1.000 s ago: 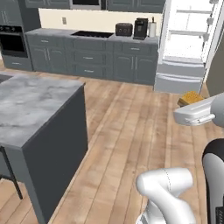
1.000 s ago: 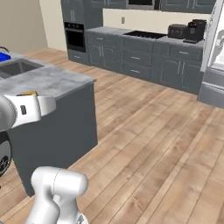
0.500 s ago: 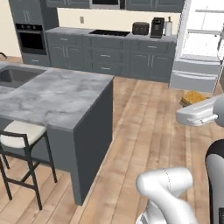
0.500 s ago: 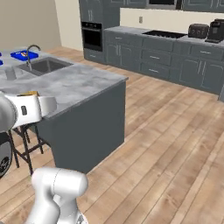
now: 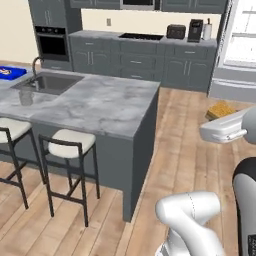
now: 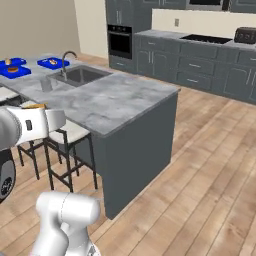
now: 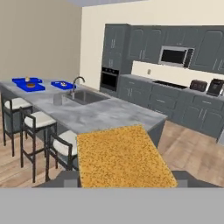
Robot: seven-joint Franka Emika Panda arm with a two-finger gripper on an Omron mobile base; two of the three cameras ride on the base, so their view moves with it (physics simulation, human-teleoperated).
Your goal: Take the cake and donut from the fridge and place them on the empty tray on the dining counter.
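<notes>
Pincer [image 7: 124, 186] pinching speckled tan squarish cake [image 7: 124, 157]; marble-topped dining counter [image 5: 107, 105] w/ flat blue trays [image 7: 28, 84] ahead.

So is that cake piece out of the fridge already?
Yes, out. The claw carries the cake between its fingers, facing the dining counter, while the fridge stands ahead to the right.

The dining counter [image 5: 100, 102] stands before the wall cabinets [image 5: 145, 60], stools [image 5: 70, 145] along its near side. A sink [image 5: 47, 82] sits in its top, trays [image 6: 30, 65] beyond.
</notes>
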